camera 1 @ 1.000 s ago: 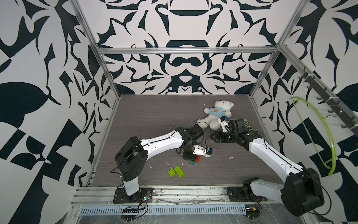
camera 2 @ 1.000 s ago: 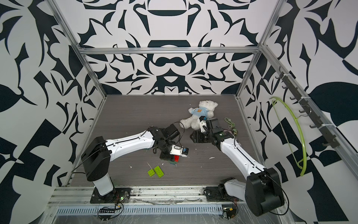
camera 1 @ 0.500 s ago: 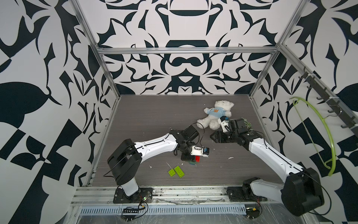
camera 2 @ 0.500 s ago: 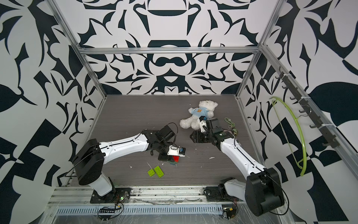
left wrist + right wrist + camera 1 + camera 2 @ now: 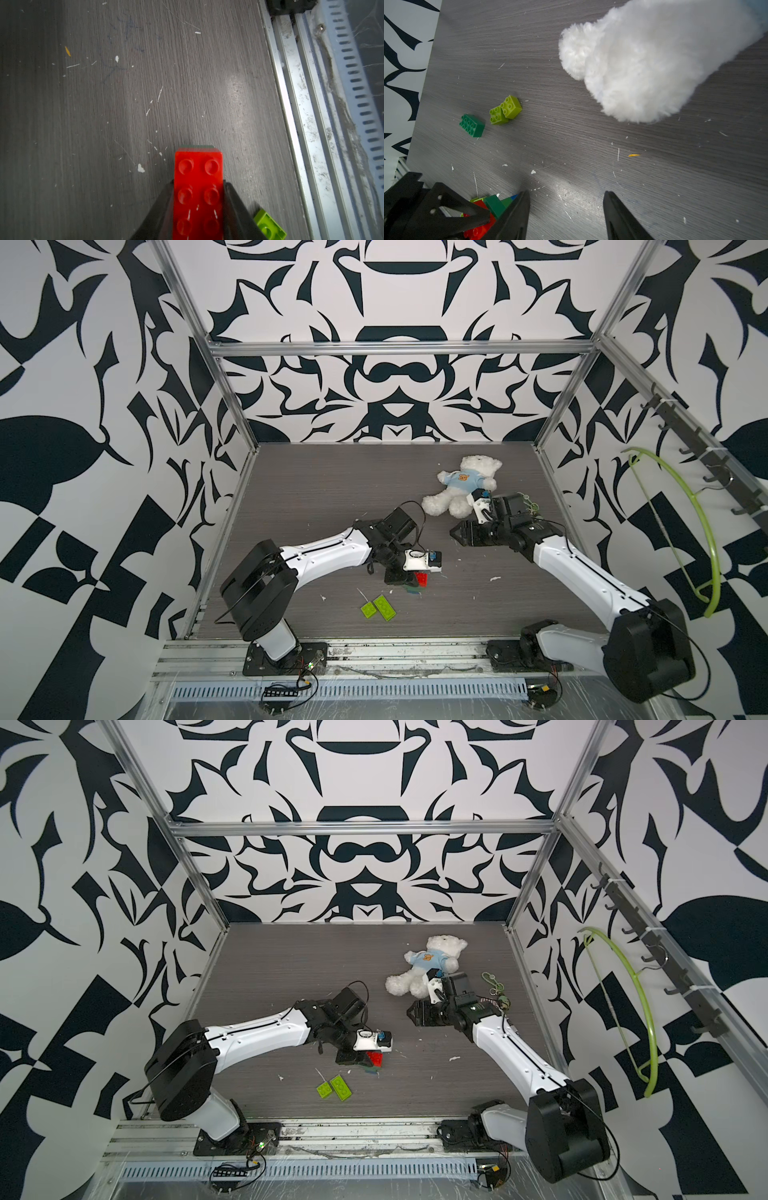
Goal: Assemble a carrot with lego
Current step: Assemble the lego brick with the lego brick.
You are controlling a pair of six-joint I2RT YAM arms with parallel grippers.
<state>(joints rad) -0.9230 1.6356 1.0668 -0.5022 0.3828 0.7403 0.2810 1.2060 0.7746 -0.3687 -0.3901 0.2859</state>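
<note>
Since a second ago, the left arm's shoulder and forearm are swung toward the left wall, while the left tool (image 5: 409, 577) is kept almost in place; the right arm is unchanged. Its fingers (image 5: 162, 205) are clamped on the long sides of the red brick (image 5: 197, 166), which forms the top layer of the unfinished carrot (image 5: 494, 204). The carrot is held low near the middle front of the surface (image 5: 332, 489); whether it touches the surface cannot be told. Under the red brick, dark green layers and a blue tip are glimpsed in the right wrist view, and a dark green edge is seen beyond the red studs in the left wrist view. The right tool (image 5: 566, 194) is held empty, with its jaws apart, beside the teddy bear (image 5: 461, 485). Two lime-green bricks (image 5: 378, 608) lie loose toward the front rail, and a dark green brick (image 5: 472, 125) is seen loose in the right wrist view.

The stack is judged light, rigid and hard, with smooth, somewhat slippery walls. Its press-fit joints are likely to part if twisted or levered. It is best taken across flat opposite walls, below the studs, so that the studded top is left free for the next brick.
</note>
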